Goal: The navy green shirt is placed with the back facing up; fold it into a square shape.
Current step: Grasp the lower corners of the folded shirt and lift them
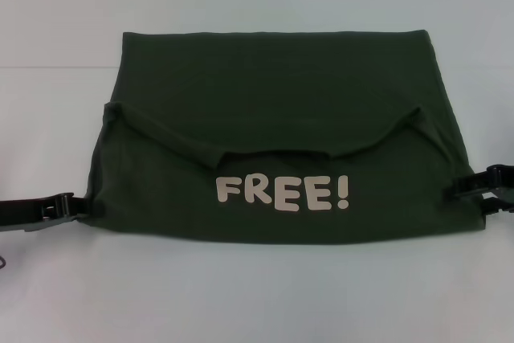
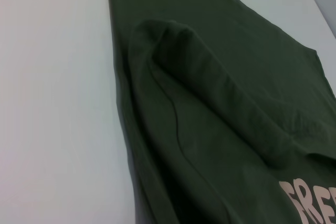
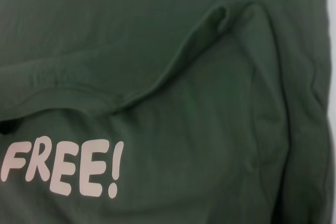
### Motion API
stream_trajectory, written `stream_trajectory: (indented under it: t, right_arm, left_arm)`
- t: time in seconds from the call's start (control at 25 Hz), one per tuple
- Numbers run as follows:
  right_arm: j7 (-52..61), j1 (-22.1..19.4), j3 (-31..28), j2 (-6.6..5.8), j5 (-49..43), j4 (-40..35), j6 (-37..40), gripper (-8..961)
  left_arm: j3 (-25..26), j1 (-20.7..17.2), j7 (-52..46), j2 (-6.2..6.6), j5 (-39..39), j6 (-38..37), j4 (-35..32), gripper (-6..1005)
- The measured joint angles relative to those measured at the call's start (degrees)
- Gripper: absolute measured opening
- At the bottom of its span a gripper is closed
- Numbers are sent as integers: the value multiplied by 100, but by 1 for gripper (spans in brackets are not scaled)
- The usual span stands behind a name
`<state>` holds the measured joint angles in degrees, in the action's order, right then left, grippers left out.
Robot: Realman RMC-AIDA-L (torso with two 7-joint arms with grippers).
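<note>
Left gripper is sitting at the near left edge of the navy green shirt, fingers apparently pinching the cloth, though the view there is poor. Right gripper is meeting the near right edge; whether it is clamping the fabric cannot be told. Shirt is lying partly folded on the white table, its near portion turned over, showing the neckline and pale "FREE!" lettering. No containers are showing.
</note>
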<state>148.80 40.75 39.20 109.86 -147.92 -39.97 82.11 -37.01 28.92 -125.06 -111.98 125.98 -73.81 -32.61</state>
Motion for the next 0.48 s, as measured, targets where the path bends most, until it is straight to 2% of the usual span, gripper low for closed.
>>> stream_trajectory:
  t: [0.48]
  right_arm:
    - [-6,17,224,159,-2,0,-233,858]
  left_arm:
    - [1,-5,0,-8,-16,7,0,36]
